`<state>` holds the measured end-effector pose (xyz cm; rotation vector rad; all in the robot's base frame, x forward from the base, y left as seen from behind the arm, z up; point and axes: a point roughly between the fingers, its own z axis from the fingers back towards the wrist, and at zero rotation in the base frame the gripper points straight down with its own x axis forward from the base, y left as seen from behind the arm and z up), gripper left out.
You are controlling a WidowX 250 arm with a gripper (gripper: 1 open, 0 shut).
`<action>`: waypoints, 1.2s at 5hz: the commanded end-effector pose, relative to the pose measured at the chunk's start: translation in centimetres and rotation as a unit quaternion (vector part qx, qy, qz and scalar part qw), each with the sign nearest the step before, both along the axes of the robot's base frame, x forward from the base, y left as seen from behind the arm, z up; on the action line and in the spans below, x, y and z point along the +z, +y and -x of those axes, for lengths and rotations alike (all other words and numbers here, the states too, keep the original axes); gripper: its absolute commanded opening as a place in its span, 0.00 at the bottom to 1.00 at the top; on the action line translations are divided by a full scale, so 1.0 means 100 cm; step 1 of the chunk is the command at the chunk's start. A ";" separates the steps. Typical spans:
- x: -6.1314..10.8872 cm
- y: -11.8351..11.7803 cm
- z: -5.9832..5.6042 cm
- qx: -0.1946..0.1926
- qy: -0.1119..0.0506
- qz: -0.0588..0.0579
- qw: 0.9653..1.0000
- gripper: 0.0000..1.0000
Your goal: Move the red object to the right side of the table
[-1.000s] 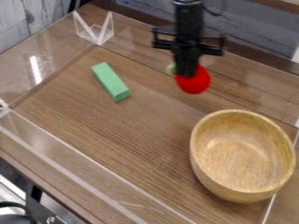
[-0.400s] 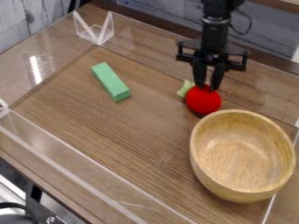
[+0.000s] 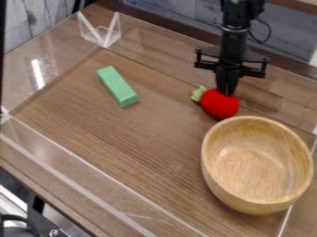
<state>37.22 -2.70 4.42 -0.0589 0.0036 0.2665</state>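
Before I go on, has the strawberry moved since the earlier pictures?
Yes, the strawberry now lies farther right in the camera view, above the wooden bowl's rim.

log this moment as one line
gripper: shut, at strawberry toy | strawberry toy: on table, above bowl in view | hold: cannot tell

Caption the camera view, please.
Black gripper at the red strawberry toy, beyond the wooden bowl, green block off to the left.
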 end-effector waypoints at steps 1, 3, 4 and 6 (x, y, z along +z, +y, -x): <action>0.006 0.010 0.002 0.012 -0.013 -0.005 1.000 1.00; 0.008 0.001 0.002 0.045 -0.012 -0.017 0.999 0.00; 0.014 -0.009 0.002 0.031 -0.013 -0.019 0.999 0.00; 0.025 -0.010 -0.003 0.026 -0.012 -0.021 0.999 1.00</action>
